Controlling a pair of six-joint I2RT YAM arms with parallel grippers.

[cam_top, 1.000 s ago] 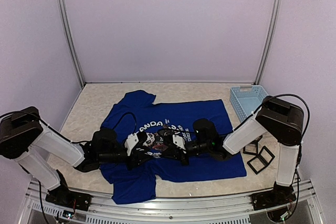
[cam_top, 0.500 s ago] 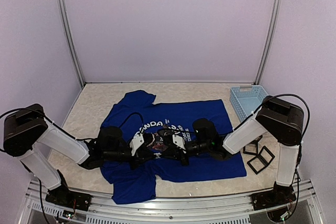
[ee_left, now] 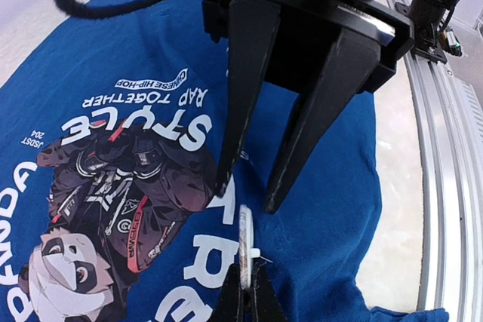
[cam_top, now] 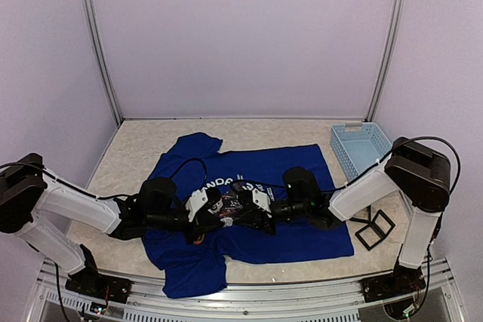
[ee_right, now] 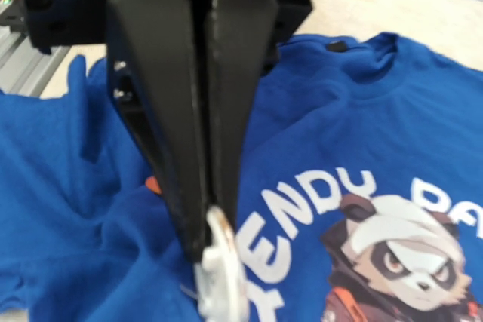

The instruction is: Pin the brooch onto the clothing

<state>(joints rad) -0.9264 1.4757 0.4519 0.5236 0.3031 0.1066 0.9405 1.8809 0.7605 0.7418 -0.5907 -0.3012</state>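
The royal-blue T-shirt point(cam_top: 298, 164) lies flat on the table with its panda print point(ee_left: 98, 209) facing up. My left gripper point(cam_top: 215, 213) is shut on the brooch point(ee_left: 244, 235), a small white disc seen edge-on, and holds it just above the print's white lettering. The brooch also shows in the right wrist view point(ee_right: 220, 273), pinched at the tips of the left gripper point(ee_right: 198, 250). My right gripper point(cam_top: 238, 209) faces the left one. In the left wrist view it point(ee_left: 247, 195) is open, its two black fingertips just beyond the brooch's top edge, apart from it.
A light-blue plastic basket point(cam_top: 355, 145) stands at the right, beside the shirt's hem. Small black frames point(cam_top: 373, 225) lie on the table near the right arm's base. A metal rail point(ee_left: 445, 186) runs along the near table edge.
My left gripper has moved right, closer to the right gripper, and closed on the brooch. The right arm has shifted slightly right. The shirt's lower left part has bunched a little.
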